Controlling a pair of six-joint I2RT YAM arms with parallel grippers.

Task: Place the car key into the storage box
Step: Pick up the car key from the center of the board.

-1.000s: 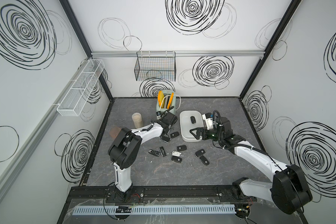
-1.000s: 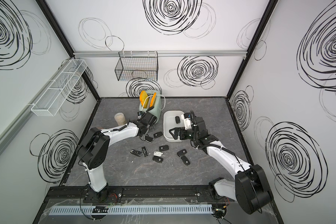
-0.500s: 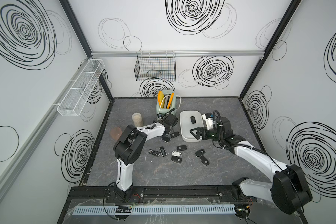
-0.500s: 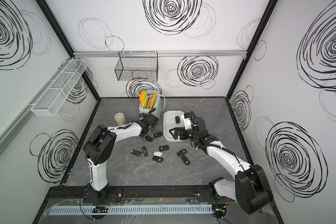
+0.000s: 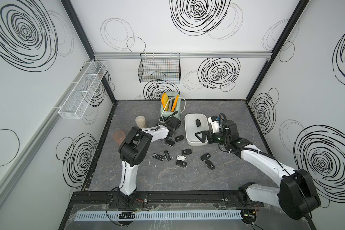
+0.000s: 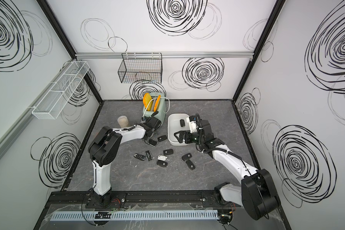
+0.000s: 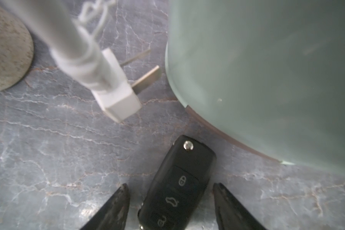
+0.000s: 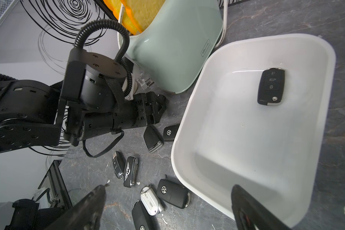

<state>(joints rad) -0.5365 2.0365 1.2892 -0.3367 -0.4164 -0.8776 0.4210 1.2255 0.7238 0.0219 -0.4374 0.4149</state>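
One grey table [image 5: 167,179] carries it all. Biggest items on it are the mint toaster [image 5: 170,111] at the back and, just beside it, the white storage box [image 5: 190,119], with one key [image 5: 198,122] already on its floor. Right gripper [image 5: 200,137] hangs over the box's near end, jaws spread wide, nothing in them. Left gripper [image 7: 170,186] is down at the table by the toaster's base, jaws partway in and straddling the car key [image 7: 184,165] across its short width. A sliver of table shows on both sides, so I'd call it not gripped yet. Step in hand, as I read it: the pinch. To do it well, put the tips right at the surface, since the key is flat and low. Centre it so both pads land together, else it'll likely spin or skid into the toaster wall. Then lift straight up before crossing, to clear the box rim and the neighbour key [image 5: 179,138]. Right arm probably has to back off the box first. Release over bare floor. Toaster's plug [image 7: 120,99] lies near but apart from the key, no issue.
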